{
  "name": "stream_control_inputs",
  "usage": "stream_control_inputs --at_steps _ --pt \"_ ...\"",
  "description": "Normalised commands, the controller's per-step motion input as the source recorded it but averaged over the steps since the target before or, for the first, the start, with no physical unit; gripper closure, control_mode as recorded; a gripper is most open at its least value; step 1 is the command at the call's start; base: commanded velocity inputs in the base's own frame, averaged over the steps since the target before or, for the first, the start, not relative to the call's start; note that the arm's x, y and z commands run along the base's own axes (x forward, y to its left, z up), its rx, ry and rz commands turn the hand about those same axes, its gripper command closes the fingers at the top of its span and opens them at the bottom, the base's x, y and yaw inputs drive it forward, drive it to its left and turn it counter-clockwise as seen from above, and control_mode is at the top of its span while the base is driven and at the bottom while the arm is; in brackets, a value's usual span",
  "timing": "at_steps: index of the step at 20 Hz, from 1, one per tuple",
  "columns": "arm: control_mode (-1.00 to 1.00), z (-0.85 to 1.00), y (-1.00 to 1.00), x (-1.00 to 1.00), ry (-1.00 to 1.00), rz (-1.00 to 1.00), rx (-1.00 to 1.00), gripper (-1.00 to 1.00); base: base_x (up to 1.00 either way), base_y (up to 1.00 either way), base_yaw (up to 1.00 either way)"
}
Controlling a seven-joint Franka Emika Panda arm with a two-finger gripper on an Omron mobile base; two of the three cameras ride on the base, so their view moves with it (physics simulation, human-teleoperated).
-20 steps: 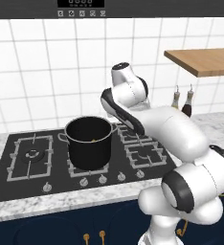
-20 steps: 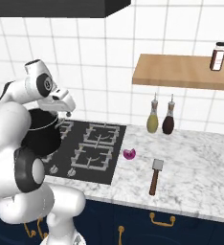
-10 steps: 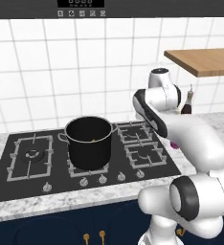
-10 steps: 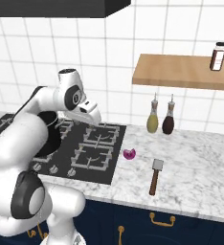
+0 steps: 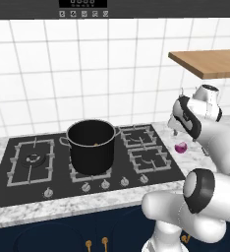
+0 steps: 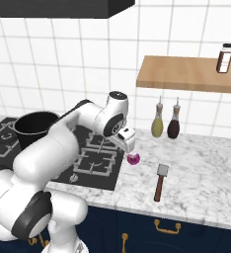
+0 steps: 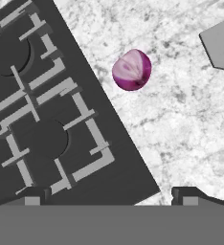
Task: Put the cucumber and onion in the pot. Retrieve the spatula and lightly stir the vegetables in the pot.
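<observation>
In the hand view the spatula (image 7: 221, 45) is cut by the right edge, leaving a grey blade corner. From the left base the arm hides none of the onion (image 5: 180, 147). What lies deep in the pot (image 5: 91, 145) is too small to tell.

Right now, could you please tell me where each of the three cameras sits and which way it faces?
Left base view: behind the arm's left, facing the hob with the pot; arm at lower right.
Right base view: behind the arm's right, facing the counter with the spatula; arm at lower left.
Hand view: on the hand, looking down at the onion; open pincer tips at bottom.
Both base views share the onion and pot.
</observation>
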Motion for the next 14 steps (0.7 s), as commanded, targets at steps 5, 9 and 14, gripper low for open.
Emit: stream_control_inputs --at_steps 5,9,14 --pt "-1.00 -0.45 -0.87 0.01 -0.01 -0.05 0.13 -1.00 0.00 0.00 0.00" --pt "-1.00 -0.49 -0.43 0.22 -0.05 0.00 0.03 -1.00 0.00 0.00 0.00" --pt "-1.00 -0.48 -0.09 0.40 -0.08 0.00 0.02 -1.00 0.00 0.00 0.00"
